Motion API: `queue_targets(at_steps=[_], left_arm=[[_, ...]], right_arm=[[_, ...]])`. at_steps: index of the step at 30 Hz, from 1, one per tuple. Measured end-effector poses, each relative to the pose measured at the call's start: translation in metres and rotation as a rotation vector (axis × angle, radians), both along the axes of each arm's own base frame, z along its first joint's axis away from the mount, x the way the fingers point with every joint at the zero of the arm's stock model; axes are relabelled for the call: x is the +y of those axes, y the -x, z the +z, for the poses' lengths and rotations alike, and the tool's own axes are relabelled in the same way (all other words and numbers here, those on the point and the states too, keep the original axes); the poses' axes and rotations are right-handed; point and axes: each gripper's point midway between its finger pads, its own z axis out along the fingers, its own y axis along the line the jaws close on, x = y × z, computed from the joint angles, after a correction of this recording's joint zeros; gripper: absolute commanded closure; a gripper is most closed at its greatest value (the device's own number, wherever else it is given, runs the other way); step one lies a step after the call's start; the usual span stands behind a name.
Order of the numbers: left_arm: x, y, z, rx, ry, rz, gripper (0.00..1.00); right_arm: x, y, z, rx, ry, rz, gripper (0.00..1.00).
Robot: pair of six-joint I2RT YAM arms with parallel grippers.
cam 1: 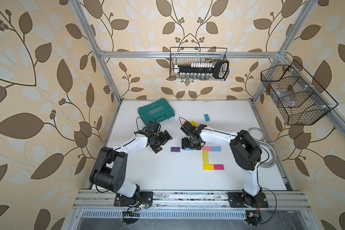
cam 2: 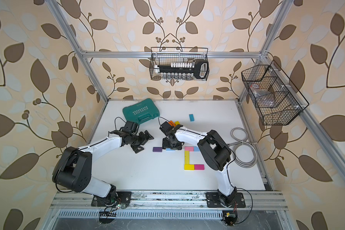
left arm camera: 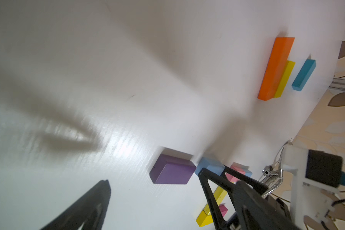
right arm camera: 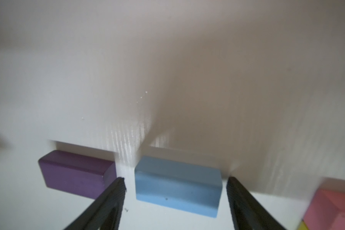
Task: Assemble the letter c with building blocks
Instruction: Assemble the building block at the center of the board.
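My right gripper (right arm camera: 175,179) is open and reaches down over a light blue block (right arm camera: 177,185) lying flat on the white table; a finger stands off each end with a small gap. A purple block (cam 1: 175,149) lies just left of it. To the right, pink (cam 1: 207,148), light blue (cam 1: 216,148), long yellow (cam 1: 205,157), short yellow (cam 1: 208,167) and magenta (cam 1: 218,166) blocks form a C shape. Orange (left arm camera: 275,67), yellow (left arm camera: 285,79) and teal (cam 1: 207,117) blocks lie farther back. My left gripper (cam 1: 163,142) hangs open and empty left of the purple block.
A green plastic case (cam 1: 156,112) lies at the back left of the table. A metal hose (cam 1: 257,133) coils along the right edge. Two wire baskets (cam 1: 198,63) (cam 1: 295,95) hang on the frame above the table.
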Motion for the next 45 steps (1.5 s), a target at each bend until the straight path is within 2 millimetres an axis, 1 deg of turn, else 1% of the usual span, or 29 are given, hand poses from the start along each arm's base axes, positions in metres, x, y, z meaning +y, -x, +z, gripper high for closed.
queue_targets(at_steps=[6,10,26,27,31,33,38,45], left_arm=[[0.003,-0.001,-0.001,0.001,0.0,0.008,0.01],[0.005,0.001,-0.003,0.008,-0.001,0.012,0.01],[0.005,0.002,-0.006,0.008,0.0,0.012,0.01],[0.005,0.002,-0.005,0.007,0.0,0.012,0.01],[0.005,0.001,-0.005,0.007,0.0,0.012,0.01],[0.005,0.001,-0.005,0.006,0.0,0.012,0.01],[0.005,0.001,-0.005,0.006,0.001,0.012,0.01],[0.001,-0.001,-0.008,0.009,0.018,0.004,0.01]], right_arm=[[0.001,0.001,-0.002,-0.001,0.023,0.008,0.39],[0.0,0.002,-0.002,-0.003,0.029,0.008,0.43],[0.006,0.007,-0.001,-0.012,0.036,0.01,0.43],[0.006,0.008,-0.001,-0.011,0.036,0.009,0.42],[0.006,0.009,-0.002,-0.006,0.037,0.002,0.19],[0.006,0.01,-0.001,-0.005,0.037,-0.002,0.13],[0.006,0.011,0.005,-0.012,0.026,-0.011,0.1],[0.004,0.011,0.034,-0.058,-0.062,-0.055,0.09]])
